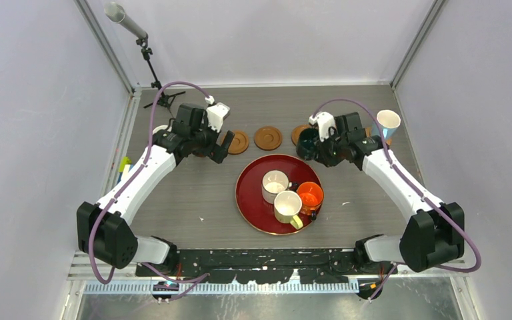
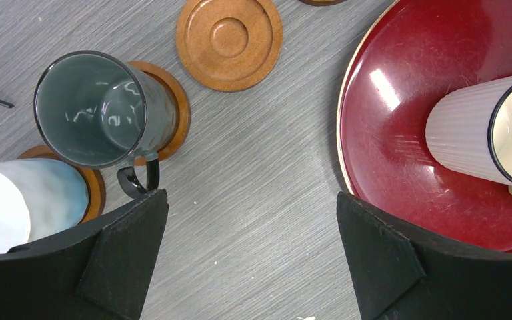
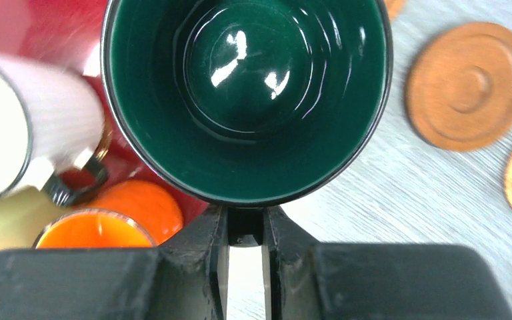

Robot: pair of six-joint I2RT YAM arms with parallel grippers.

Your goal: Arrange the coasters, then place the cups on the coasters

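Grey table (image 1: 200,193), toward its far edge, right of centre | dark teal cup (image 3: 247,100) is clamped by its handle in right gripper (image 3: 245,230) | left gripper (image 2: 250,223) is spread wide, nothing held | cup should be held level and centred over 1 bare coaster (image 3: 468,85) before release.

The tabletop (image 2: 260,200) is grey with a fine streaked grain. The tray (image 1: 248,200) is dark red, thinly edged in gold. The coasters (image 2: 229,41) are warm brown — each with concentric rings. The teal mug (image 3: 247,100) is dark and glossy inside; the grey-green mug (image 2: 100,110) has a black rim and handle; the white mug (image 2: 463,130) is ribbed and dark-rimmed — the orange mug (image 1: 310,195) is bright.
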